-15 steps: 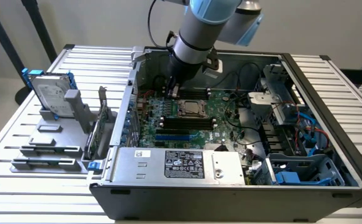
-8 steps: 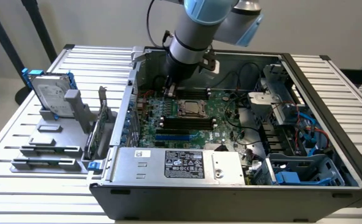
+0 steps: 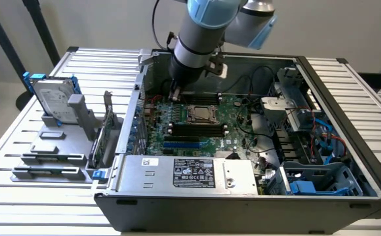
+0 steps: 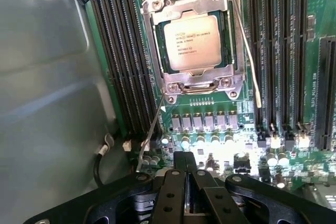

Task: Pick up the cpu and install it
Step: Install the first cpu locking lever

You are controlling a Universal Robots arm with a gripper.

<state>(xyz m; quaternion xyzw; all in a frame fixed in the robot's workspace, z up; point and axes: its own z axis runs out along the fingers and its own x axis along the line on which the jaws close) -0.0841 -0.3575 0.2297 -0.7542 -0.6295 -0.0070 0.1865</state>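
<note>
**A:** Pale metal slats form the table (image 3: 26,194), and an open computer case (image 3: 243,209) lies on it. How does the arm (image 3: 200,34) stand?

**B:** It hangs from above, almost upright, with the wrist inside the far part of the case. The gripper (image 3: 175,96) points down at a slant over the motherboard (image 3: 233,140), near the case wall on the exterior view's left.

**A:** And the claw?

**B:** Clenched. In the wrist view the two black fingers (image 4: 170,192) press one against the other, and nothing is between them.

**A:** Where is the cpu?

**B:** The cpu (image 4: 191,42) sits in its socket in the middle of the board. A metal frame (image 4: 157,51) lies around its edges, and its silver top with print faces up. In the exterior view the gripper is at about ten o'clock from the cpu, near it but apart.

**A:** What is around the socket?

**B:** Long black memory slots (image 4: 118,51) run just beside it, at six o'clock in the exterior view. At nine o'clock from the case a hard drive (image 3: 52,101) with blue brackets stands upright on a grey holder (image 3: 59,147).
</note>
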